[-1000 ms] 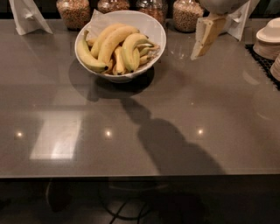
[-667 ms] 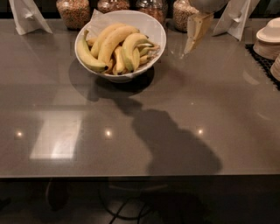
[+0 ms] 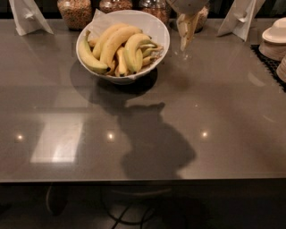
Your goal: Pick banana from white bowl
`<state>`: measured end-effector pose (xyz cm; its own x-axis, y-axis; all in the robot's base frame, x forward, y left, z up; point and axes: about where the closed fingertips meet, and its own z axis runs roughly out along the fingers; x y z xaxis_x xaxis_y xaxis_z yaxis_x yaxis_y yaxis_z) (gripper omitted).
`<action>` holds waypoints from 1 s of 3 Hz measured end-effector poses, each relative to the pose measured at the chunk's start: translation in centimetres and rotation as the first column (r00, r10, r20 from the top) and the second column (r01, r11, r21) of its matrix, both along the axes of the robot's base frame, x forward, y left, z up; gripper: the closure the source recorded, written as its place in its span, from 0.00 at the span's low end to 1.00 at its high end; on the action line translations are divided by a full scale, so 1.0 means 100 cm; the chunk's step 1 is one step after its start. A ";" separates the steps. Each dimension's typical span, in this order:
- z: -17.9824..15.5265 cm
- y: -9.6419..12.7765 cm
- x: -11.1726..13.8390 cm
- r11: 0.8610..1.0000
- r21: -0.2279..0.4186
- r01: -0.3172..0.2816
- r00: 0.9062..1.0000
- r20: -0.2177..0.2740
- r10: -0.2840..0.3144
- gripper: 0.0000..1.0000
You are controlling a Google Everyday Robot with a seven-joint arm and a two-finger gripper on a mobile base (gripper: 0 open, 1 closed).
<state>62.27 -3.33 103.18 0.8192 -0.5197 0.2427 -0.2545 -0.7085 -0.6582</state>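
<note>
- the gripper (image 3: 187,39) has slid leftward along the back of the table (image 3: 214,112) over the last second; it now hangs just to the right of the white bowl (image 3: 157,27), where before it stood well off to that side.
- its shadow (image 3: 154,143) on the tabletop has shifted left with it, so we read this as the whole arm travelling towards the fruit.
- we cannot tell whether the gripper is released or clenched, but it is carrying nothing.
- the banana (image 3: 133,50), the short arched one with greenish sides, lies in the right half of the bowl, on top of the pile and beside the longer pale bananas (image 3: 112,41). it has not moved.
- the bowl itself sits where it was, in front of the jars (image 3: 75,11).
- we judge the approach to be well under way but unfinished: the gripper is outside the rim, not yet over the fruit.
- the next stretch calls for a little more leftward travel and then a descent onto the arched banana's back.
- the neighbours lie tight against it, so a sloppy descent could catch the wrong banana or nudge the bowl.
</note>
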 end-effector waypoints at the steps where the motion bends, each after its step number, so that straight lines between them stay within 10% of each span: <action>1: -0.004 0.002 0.004 1.000 -0.007 -0.019 1.000 0.024 0.019 0.00; 3: -0.016 0.027 0.032 0.992 -0.026 -0.124 0.987 0.103 0.126 0.03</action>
<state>65.51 -0.59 101.54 0.8472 -0.4093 0.3389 -0.0941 -0.7432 -0.6624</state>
